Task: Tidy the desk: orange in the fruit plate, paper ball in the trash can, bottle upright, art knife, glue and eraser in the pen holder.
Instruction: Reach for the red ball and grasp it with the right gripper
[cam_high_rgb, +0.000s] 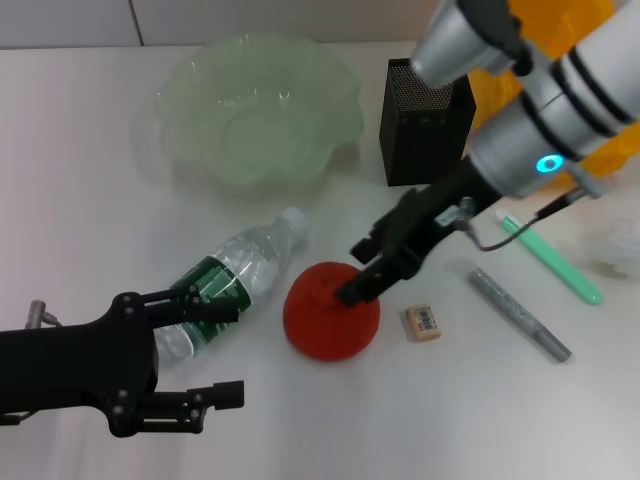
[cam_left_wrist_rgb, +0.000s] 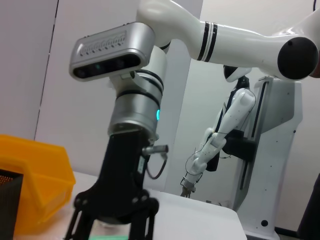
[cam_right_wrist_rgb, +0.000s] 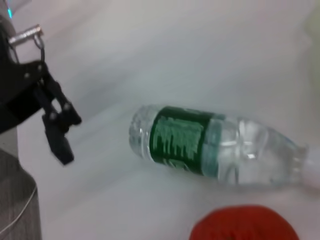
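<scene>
While the right gripper hangs spread over the orange, the fruit sits directly beneath its fingertips, touching or nearly so.

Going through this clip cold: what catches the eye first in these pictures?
The red-orange orange in the middle of the desk, with the right gripper reaching down onto its top. Just to its left a bottle lies on its side, and the left gripper hovers open near its base. Behind them sit the pale green fruit plate, holding nothing, and the black pen holder.
</scene>
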